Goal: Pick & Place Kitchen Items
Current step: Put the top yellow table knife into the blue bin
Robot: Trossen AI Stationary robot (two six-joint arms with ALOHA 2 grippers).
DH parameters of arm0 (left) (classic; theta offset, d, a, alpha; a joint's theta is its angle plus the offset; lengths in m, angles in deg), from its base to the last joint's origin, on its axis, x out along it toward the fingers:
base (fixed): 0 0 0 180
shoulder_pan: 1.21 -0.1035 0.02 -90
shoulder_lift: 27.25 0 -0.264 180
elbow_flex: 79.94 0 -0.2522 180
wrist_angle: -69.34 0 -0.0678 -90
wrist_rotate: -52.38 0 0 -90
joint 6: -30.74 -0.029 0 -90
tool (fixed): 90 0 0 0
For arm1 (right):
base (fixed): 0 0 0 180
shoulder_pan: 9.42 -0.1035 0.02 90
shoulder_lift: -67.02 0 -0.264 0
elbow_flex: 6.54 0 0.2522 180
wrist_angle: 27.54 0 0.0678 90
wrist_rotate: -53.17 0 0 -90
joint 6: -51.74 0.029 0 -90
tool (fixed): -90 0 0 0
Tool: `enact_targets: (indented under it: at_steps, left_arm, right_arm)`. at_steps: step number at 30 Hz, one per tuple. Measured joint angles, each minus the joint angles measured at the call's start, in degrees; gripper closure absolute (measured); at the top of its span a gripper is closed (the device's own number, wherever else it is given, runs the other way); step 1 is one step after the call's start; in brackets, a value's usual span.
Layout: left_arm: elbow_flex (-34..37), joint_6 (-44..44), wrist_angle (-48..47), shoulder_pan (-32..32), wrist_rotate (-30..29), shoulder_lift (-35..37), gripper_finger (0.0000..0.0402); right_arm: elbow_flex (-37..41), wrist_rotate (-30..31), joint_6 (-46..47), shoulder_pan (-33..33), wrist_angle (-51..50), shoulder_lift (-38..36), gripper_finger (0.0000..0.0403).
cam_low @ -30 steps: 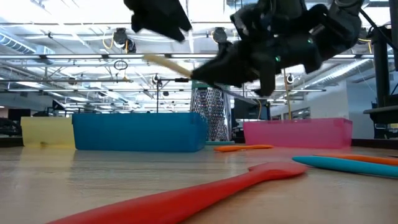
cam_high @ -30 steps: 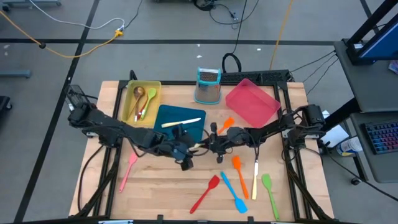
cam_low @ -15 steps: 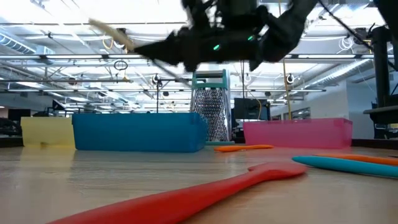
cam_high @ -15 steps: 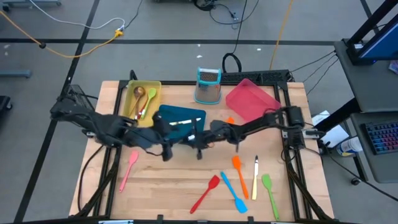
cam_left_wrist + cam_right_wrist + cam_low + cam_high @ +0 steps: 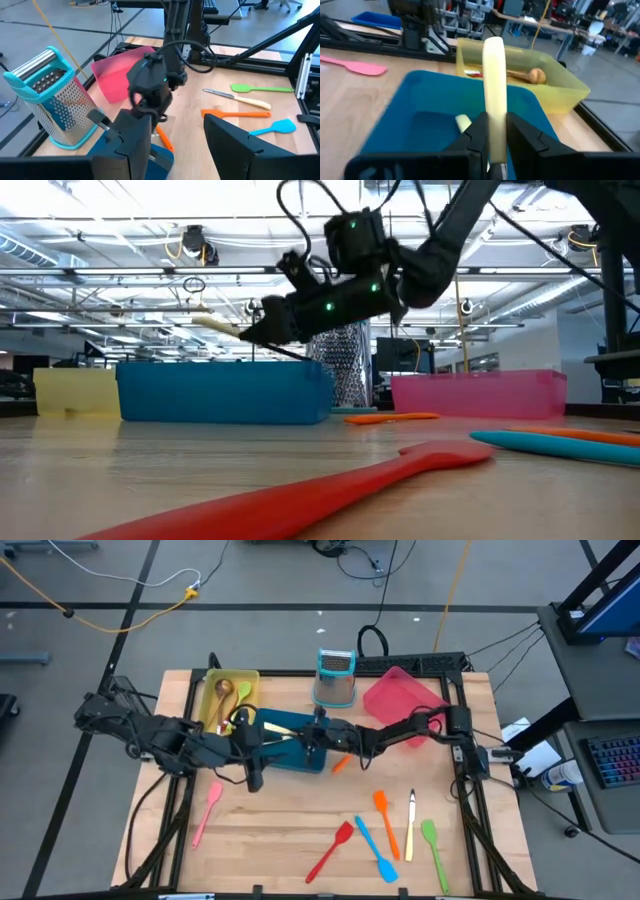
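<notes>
Blue tray (image 5: 300, 755) crowded — left arm (image 5: 200, 745) beside, grater (image 5: 335, 677) behind.

A cream-handled knife (image 5: 494, 85) hangs level above the blue tray (image 5: 420, 112) — other utensils (image 5: 384, 836) lie scattered.

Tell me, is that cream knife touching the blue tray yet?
Apart. The low view shows the cream-handled knife, pinched in the right tool, hanging above the blue tray with open space under it.

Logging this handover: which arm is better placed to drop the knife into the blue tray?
Right. Its tool grips the cream-handled knife above the blue tray; the left tool is open, empty.
</notes>
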Motion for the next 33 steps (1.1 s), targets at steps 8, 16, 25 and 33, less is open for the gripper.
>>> enact_targets:
  at_steps: [8, 16, 25, 33]
  left_arm:
    - [0.00, -1.47, 0.05, 0.00, 0.04, -0.02, 0.0213]
    - [0.00, -4.16, 0.06, -0.02, 0.07, -0.02, 0.0213]
    - [0.00, -4.19, 0.08, -0.02, 0.07, -0.02, 0.0213]
    - [0.02, -3.96, 0.08, -0.02, 0.08, -0.02, 0.0213]
  right_arm:
    - [-0.12, -7.23, 3.92, 3.00, 3.72, 4.18, 0.0358]
    - [-0.04, -8.51, -0.97, 2.41, 5.09, 4.29, 0.0358]
    - [0.09, -20.02, -8.28, 1.56, 7.88, 4.46, 0.0358]
    - [0.07, -22.27, -4.15, 3.35, 3.89, 4.42, 0.0357]
